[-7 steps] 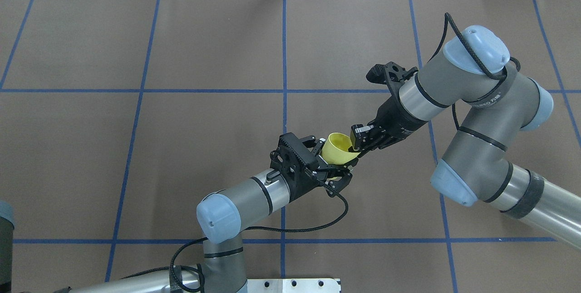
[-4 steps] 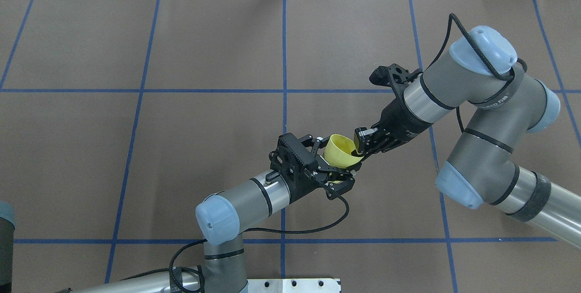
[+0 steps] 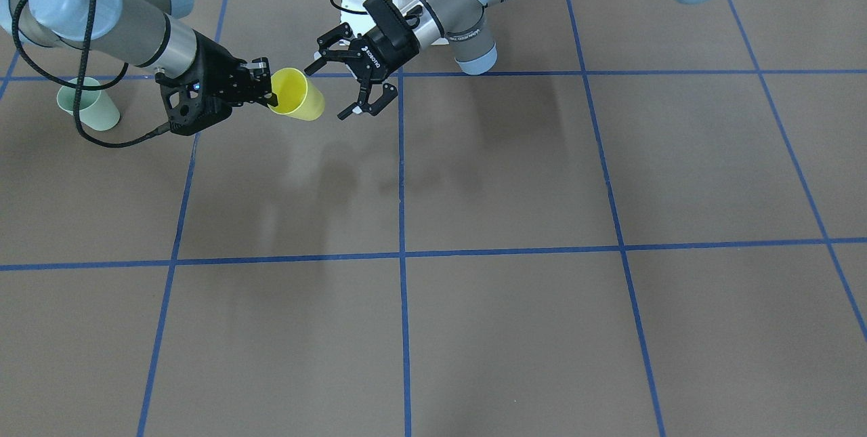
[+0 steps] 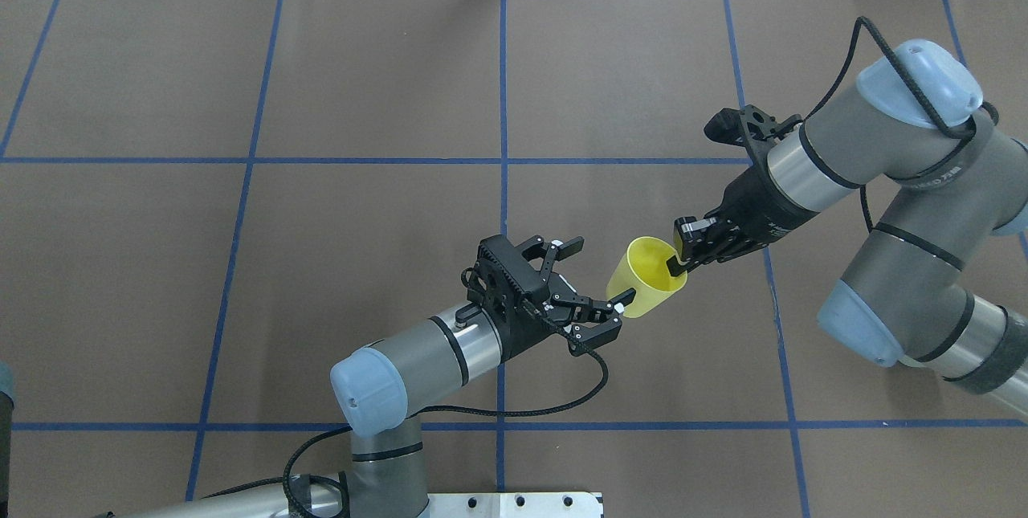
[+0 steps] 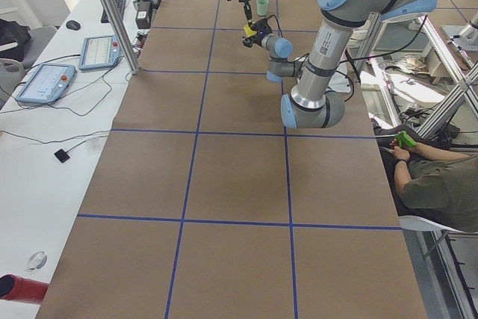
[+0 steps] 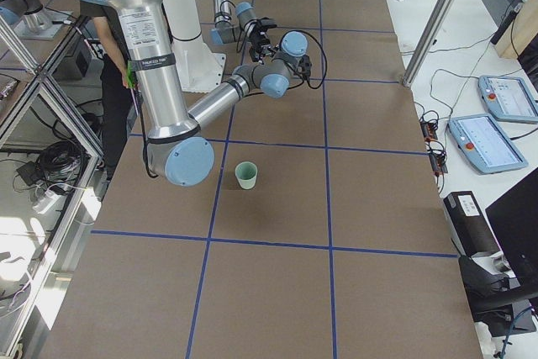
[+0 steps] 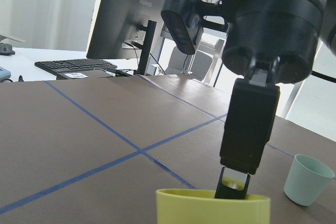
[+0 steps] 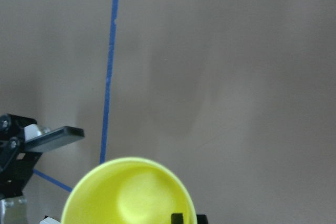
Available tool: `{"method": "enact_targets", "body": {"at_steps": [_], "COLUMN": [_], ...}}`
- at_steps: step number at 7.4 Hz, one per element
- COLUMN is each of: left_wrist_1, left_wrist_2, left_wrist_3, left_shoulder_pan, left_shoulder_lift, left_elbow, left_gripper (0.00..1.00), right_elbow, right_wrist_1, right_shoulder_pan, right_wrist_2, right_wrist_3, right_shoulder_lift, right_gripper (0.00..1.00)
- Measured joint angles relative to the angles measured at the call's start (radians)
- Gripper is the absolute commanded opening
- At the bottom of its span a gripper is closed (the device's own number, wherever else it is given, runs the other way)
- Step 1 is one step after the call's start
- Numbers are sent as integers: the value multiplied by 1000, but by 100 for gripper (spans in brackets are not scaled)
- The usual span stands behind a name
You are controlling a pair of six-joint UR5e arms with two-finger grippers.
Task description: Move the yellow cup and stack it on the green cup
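The yellow cup (image 4: 645, 277) hangs in the air, tilted, with its mouth up. My right gripper (image 4: 679, 259) is shut on its rim, one finger inside and one outside. In the front view the cup (image 3: 299, 95) sits at that gripper (image 3: 270, 91). My left gripper (image 4: 593, 287) is open and empty just left of the cup's base, apart from it; it also shows in the front view (image 3: 333, 90). The green cup (image 3: 87, 106) stands upright on the table beside the right arm. It also shows in the right side view (image 6: 245, 175) and the left wrist view (image 7: 307, 179). In the overhead view it is hidden.
The brown table cover (image 4: 361, 84) carries blue tape grid lines (image 4: 503, 100). A black cable (image 3: 101, 135) from the right wrist hangs in front of the green cup. Monitors and tablets (image 6: 492, 140) stand off the table's far side.
My left gripper has opened and let go of the yellow cup. My right gripper has carried the cup to the right, away from the left gripper, and the left arm has drawn back slightly.
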Motion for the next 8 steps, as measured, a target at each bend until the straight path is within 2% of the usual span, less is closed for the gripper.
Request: {"method": "enact_targets", "body": {"at_steps": [2, 3, 5, 6, 7, 8], "left_wrist_1": [1, 4, 27, 64, 132, 228], "left_wrist_2": [12, 64, 238, 279, 279, 221], "left_wrist_3": [0, -3, -8, -19, -60, -148], "left_shoulder_pan": [-12, -27, -59, -101, -158, -230], "left_shoulder_lift": [4, 6, 14, 22, 28, 31], "left_elbow": [-1, 4, 36, 72, 108, 130], "left_gripper": [100, 100, 100, 100, 100, 100], "right_elbow": [63, 120, 253, 297, 323, 338], "right_wrist_1": [-1, 0, 0, 1, 4, 15], "right_shoulder_pan": [65, 87, 115, 130, 153, 175], "right_wrist_2": [-67, -136, -300, -358, -385, -396], "right_wrist_3": [1, 2, 1, -2, -5, -8], "right_shoulder_lift": [-92, -176, -392, -487, -564, -635], "right_gripper": [0, 0, 0, 0, 0, 0]}}
